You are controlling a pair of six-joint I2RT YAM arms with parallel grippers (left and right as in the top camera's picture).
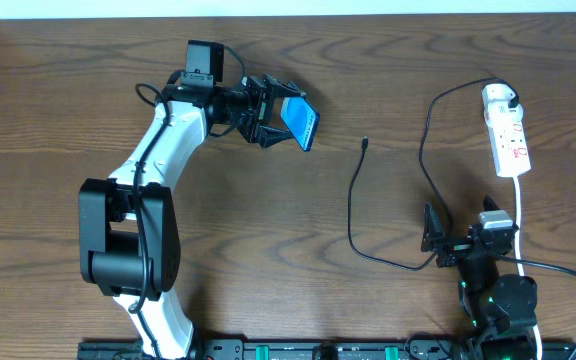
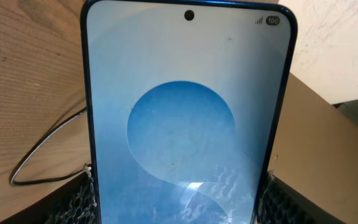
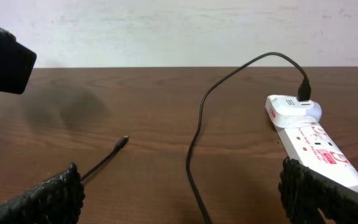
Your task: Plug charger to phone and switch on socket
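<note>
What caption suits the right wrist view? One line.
Charger plugged into the socket, its free tip lying on the table ahead of the open right gripper.

dark brown wood-grain tabletop spreads ahead of the right end effector; beyond its far edge stands a pale, rough white wall.

Phone: clamped between the fingers of the left tool, over the far left-centre of the counter.
Connector tip: on the counter right of the phone, apart from it, between phone and socket.
Charger: runs from the tip toward the near edge, bends right to the right tool, then loops back to the far right.
Plug: seated in the socket's far end.
Socket: far right, behind the right tool, lying front to back.
</note>
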